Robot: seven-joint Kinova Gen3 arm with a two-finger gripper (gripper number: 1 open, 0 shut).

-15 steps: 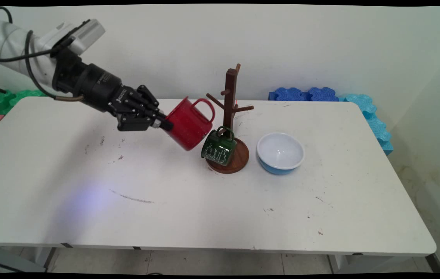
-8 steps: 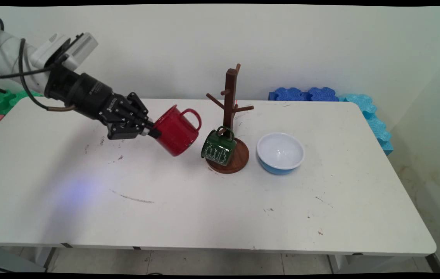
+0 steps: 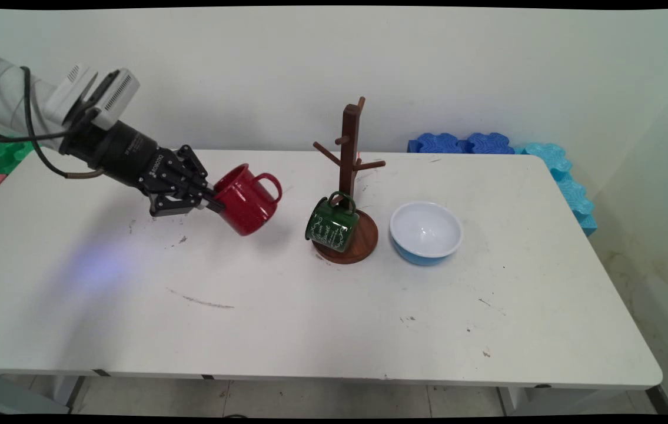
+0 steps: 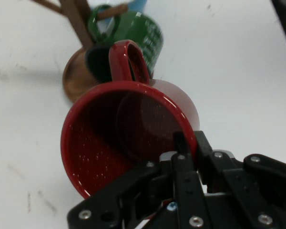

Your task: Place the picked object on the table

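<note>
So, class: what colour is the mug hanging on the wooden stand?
Green mug, white lettering; main view.

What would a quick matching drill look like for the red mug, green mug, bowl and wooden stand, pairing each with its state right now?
Things:
1. red mug
2. green mug
3. bowl
4. wooden stand

States:
A. sits upright on the table, right of the stand
B. held tilted above the table, its rim pinched by the gripper
C. stands upright, upper pegs bare
D. hangs by its handle from a low peg

Pairs: 1-B, 2-D, 3-A, 4-C
</note>
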